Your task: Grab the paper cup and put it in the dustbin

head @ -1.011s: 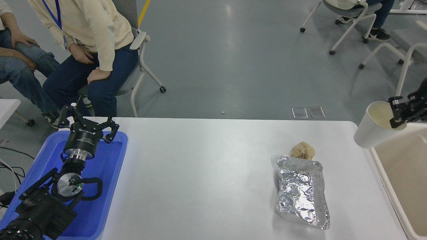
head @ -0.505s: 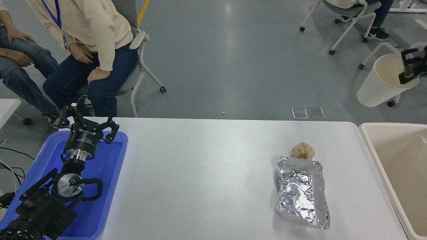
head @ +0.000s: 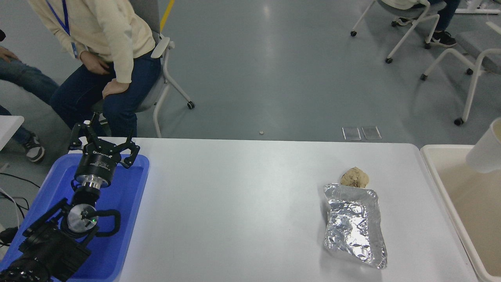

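The paper cup (head: 485, 150) hangs at the right edge over the dustbin (head: 438, 184), presumably so it drops inside, its carrier out of frame so grip unknowable, while the left gripper (head: 102, 144) sits spread over the blue tray (head: 133, 188).

White paper cup (head: 485, 152) tilted, at right edge, above beige dustbin (head: 442, 184).

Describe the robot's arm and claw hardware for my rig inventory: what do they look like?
Only the left arm shows, at the lower left. It is black and blocky, with a round silver joint cap bearing a small green light and a looped black cable beside it. A silver ring joins the wrist to a black cylindrical body with white lettering, too small to read. The left claw has black, jointed, linkage-style fingers. The right arm is out of view.
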